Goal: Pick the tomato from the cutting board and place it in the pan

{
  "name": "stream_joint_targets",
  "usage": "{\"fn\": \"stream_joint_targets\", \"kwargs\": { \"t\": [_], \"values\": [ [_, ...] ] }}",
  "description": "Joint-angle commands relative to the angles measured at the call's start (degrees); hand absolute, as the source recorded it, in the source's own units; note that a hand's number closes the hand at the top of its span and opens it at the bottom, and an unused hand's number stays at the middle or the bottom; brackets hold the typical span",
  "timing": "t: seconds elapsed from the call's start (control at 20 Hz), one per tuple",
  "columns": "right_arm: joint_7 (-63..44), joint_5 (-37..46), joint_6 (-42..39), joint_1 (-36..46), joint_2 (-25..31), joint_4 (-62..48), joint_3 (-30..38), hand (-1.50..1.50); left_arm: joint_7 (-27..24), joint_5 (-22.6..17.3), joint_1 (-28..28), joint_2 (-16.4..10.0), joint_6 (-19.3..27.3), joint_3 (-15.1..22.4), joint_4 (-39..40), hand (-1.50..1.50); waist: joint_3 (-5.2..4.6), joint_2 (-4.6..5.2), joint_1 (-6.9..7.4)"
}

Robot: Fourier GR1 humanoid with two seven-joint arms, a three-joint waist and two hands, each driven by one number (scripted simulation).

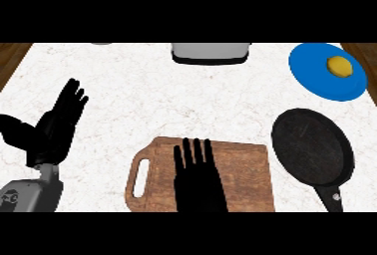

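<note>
A wooden cutting board with a handle slot lies at the front centre of the counter. My right hand hovers flat over its middle, fingers straight and pointing away, open. No tomato shows anywhere; my hand may be hiding it, but I cannot tell. The black pan sits just right of the board with its handle toward me and nothing inside. My left hand rests open at the left, fingers up, away from the board.
At the back right is a blue plate carrying a small yellow item. A grey appliance stands at the back centre. Bare white marble counter lies between the board and the back.
</note>
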State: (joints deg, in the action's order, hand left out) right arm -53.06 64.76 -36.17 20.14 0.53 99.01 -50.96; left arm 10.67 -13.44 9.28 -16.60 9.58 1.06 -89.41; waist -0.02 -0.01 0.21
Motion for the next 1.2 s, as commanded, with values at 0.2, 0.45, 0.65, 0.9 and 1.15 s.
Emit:
{"fn": "stream_joint_targets", "kwargs": {
  "t": [0.2,0.45,0.65,0.9,1.15],
  "values": [
    [4.7,3.0,5.4,-0.9,0.3,-8.2,2.9,-1.5,2.7,2.9,-0.4,1.9,0.5,0.0,-3.0,0.0,0.03,-0.02,-0.06],
    [0.8,0.2,8.7,1.1,-0.5,-8.9,-0.1,-1.5,0.4,2.9,1.7,3.0,-2.1,-1.7,1.7,0.0,0.01,0.02,-0.02],
    [5.6,0.4,13.9,2.7,-0.5,-16.5,3.4,-1.5,2.6,4.5,2.3,4.2,-0.3,-1.4,0.4,0.0,0.02,0.04,0.02],
    [4.2,-4.7,16.2,3.6,-0.5,-20.0,-1.2,1.5,1.1,4.2,1.8,4.2,-2.7,-2.6,1.5,0.0,0.01,0.05,0.09],
    [14.6,0.5,20.2,5.1,-0.5,-25.4,2.4,1.5,2.8,4.3,0.1,4.1,-2.8,-3.5,-2.5,0.0,0.02,0.02,0.06]
  ]
}}
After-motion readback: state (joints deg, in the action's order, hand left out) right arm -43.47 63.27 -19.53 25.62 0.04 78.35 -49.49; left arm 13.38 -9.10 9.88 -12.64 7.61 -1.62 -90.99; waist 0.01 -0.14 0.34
